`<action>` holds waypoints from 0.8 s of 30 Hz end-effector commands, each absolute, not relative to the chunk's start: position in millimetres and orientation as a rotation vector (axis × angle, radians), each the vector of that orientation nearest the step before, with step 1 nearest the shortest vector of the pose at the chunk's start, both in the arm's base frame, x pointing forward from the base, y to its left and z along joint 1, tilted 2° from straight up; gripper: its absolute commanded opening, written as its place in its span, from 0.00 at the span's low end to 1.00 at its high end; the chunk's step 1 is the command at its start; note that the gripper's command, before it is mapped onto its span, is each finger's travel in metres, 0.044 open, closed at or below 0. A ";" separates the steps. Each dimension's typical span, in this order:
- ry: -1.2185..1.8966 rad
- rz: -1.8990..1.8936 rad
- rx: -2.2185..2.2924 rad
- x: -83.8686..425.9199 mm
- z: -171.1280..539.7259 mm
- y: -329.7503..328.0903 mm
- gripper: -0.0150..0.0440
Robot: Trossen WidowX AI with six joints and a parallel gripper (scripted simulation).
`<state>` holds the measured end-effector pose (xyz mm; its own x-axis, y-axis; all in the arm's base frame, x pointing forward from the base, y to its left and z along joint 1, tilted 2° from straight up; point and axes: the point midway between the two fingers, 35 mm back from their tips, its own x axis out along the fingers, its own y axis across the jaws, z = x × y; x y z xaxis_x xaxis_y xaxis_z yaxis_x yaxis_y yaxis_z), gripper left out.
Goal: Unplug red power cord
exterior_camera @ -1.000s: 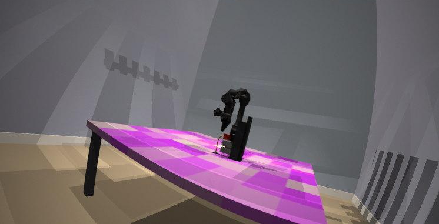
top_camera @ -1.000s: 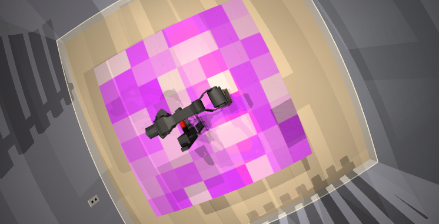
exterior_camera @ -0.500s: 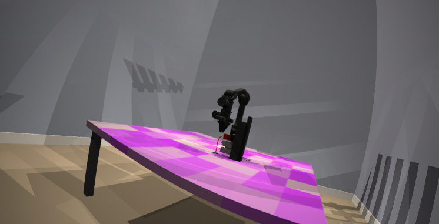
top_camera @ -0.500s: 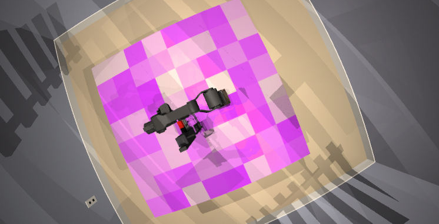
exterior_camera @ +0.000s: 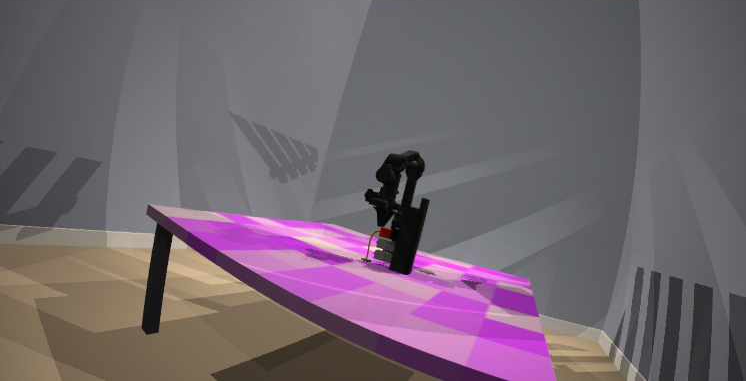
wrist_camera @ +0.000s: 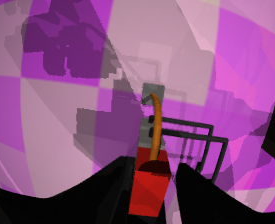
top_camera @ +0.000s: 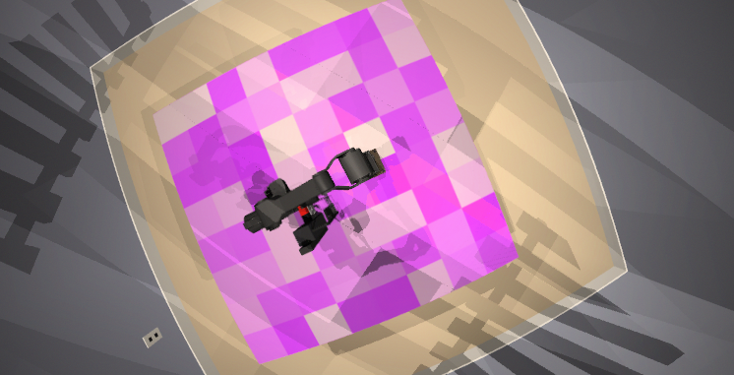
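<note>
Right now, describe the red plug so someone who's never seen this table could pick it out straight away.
Start at the purple checkered table and find the black arm near its middle. Just below the gripper stands a black upright panel carrying the grey power strip. The red plug sits at the strip's top between the black fingers; it is the only red thing there, with an orange cord curving down to the table.
</note>
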<state>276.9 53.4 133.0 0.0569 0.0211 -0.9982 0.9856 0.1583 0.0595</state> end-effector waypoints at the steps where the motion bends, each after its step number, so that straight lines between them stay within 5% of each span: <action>1: 1.250 -1.050 1.128 275.2 132.1 59.4 0.53; 24: 1.251 -1.049 1.129 273.0 120.2 71.9 0.53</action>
